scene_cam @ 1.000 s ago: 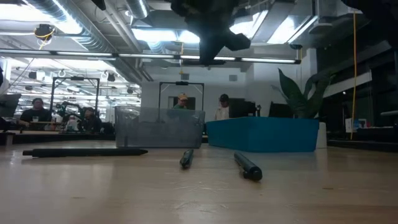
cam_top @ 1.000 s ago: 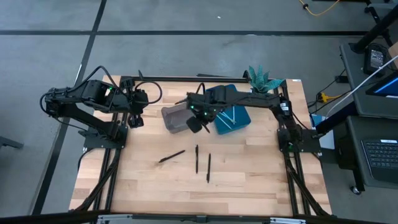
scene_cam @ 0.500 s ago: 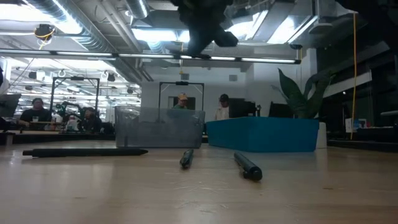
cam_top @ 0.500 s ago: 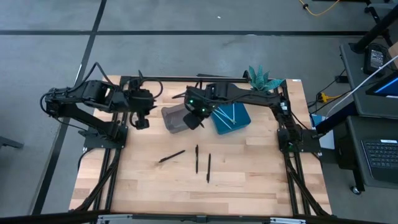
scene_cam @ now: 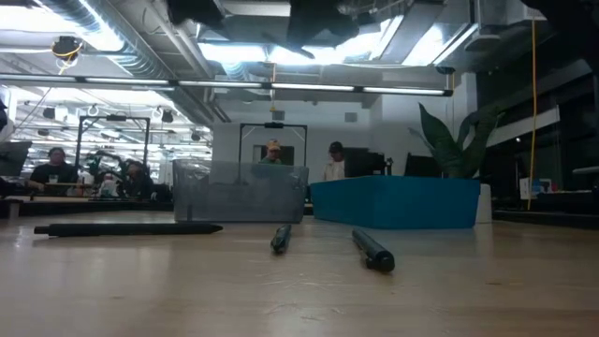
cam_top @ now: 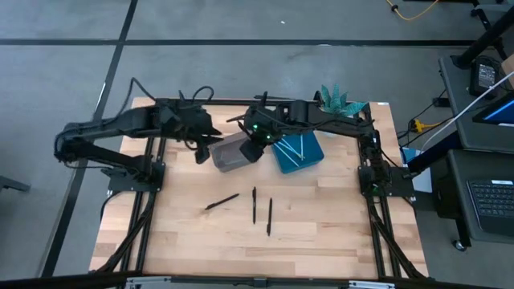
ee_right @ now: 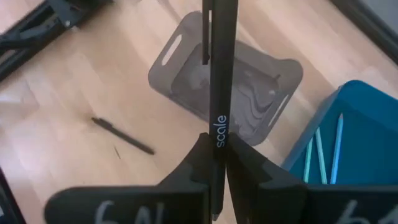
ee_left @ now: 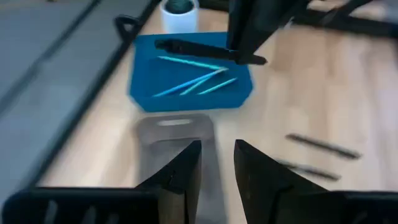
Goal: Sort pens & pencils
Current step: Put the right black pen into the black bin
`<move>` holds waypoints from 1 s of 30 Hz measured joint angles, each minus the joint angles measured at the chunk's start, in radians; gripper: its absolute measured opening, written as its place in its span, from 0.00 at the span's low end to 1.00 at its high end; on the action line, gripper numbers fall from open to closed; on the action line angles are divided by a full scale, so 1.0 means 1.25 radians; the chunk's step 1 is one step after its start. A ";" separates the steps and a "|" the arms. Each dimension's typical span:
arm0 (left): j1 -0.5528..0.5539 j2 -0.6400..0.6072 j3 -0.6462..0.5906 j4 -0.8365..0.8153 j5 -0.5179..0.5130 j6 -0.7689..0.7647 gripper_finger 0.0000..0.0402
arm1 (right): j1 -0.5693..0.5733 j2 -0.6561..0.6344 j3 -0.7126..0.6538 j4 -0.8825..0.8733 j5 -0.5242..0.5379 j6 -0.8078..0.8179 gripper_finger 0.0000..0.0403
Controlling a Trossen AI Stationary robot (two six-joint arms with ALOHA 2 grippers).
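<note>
From above, the right tool (cam_top: 251,147) hangs over the grey tray (cam_top: 230,152), likely so the left tool can take its black pen. The blue tray (cam_top: 299,152) beside it holds light blue sticks. Three black pens (cam_top: 254,205) lie on the wooden table (cam_top: 321,233).

From table height, the grey tray (scene_cam: 240,192) looks translucent plastic.

The left tool (ee_left: 216,168), fingers apart and empty, faces both trays.

The right tool (ee_right: 216,163) is clamped on a slim, smooth black pen (ee_right: 220,74) printed "scale".
</note>
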 joint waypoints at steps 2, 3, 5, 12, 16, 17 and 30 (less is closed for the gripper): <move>0.045 -0.007 -0.072 0.089 0.073 -0.028 0.22 | 0.008 0.000 0.000 -0.003 0.000 -0.008 0.07; 0.067 -0.009 -0.104 0.129 0.105 -0.048 0.22 | 0.011 0.000 0.000 -0.003 0.000 -0.015 0.07; 0.110 -0.010 -0.162 0.222 0.168 -0.083 0.22 | 0.017 0.000 0.000 -0.001 0.002 -0.020 0.07; 0.230 -0.010 -0.302 0.508 0.357 -0.231 0.22 | 0.021 0.000 0.000 0.000 0.033 -0.043 0.07; 0.259 -0.016 -0.329 0.589 0.424 -0.257 0.22 | 0.019 0.000 0.000 0.005 0.058 -0.060 0.07; 0.265 -0.016 -0.332 0.609 0.436 -0.261 0.22 | 0.016 0.000 0.000 0.005 0.058 -0.061 0.07; 0.299 -0.016 -0.340 0.707 0.499 -0.384 0.22 | 0.001 0.000 0.000 0.066 0.057 -0.078 0.07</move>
